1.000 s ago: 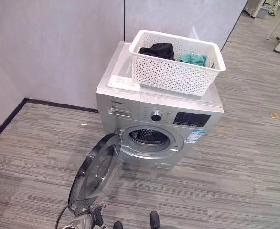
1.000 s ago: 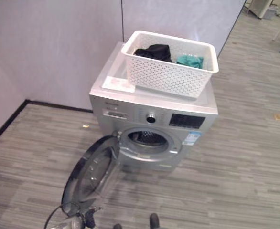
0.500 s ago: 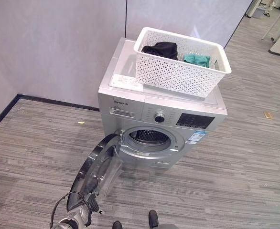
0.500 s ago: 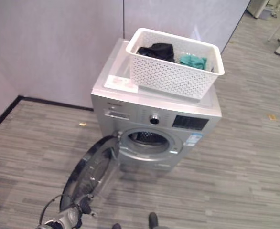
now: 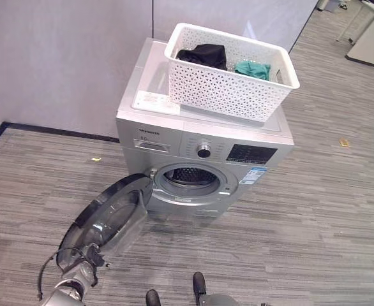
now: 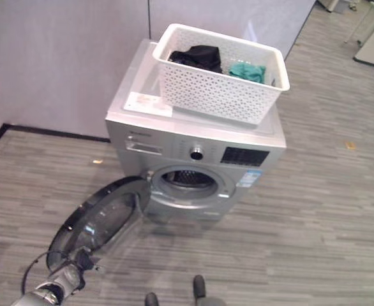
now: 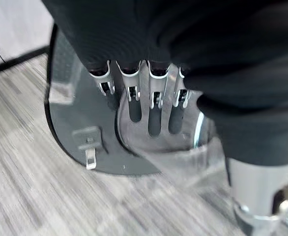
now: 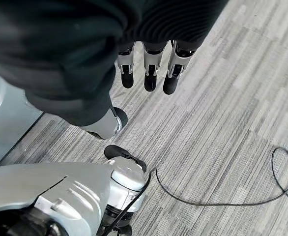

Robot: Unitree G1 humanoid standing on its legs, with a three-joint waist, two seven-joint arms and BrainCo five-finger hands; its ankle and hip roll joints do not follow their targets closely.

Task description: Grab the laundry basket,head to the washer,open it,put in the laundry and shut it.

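Note:
A silver front-loading washer [image 5: 150, 135] stands against the wall. Its round door [image 5: 107, 217] hangs wide open toward the lower left, and the drum opening [image 5: 188, 179] is exposed. A white perforated laundry basket [image 5: 228, 95] sits on the washer's top. It holds a black garment [image 5: 203, 56] and a teal one [image 5: 252, 69]. My left hand [image 5: 82, 275] is low by the door's outer rim. In the left wrist view its fingers [image 7: 154, 110] hang straight over the door's glass bowl [image 7: 134, 142]. In the right wrist view my right hand [image 8: 149, 69] hangs open over the striped floor.
Grey partition walls [image 5: 59, 57] close off the space behind and to the left of the washer. A white leaflet [image 5: 150, 100] lies on the washer top beside the basket. Light furniture [image 5: 372, 44] stands at the far right. Small scraps [image 5: 344, 143] lie on the floor.
The door has swung further open and lies flatter toward the lower left, with my left hand following it to the left. The whole view has also shifted.

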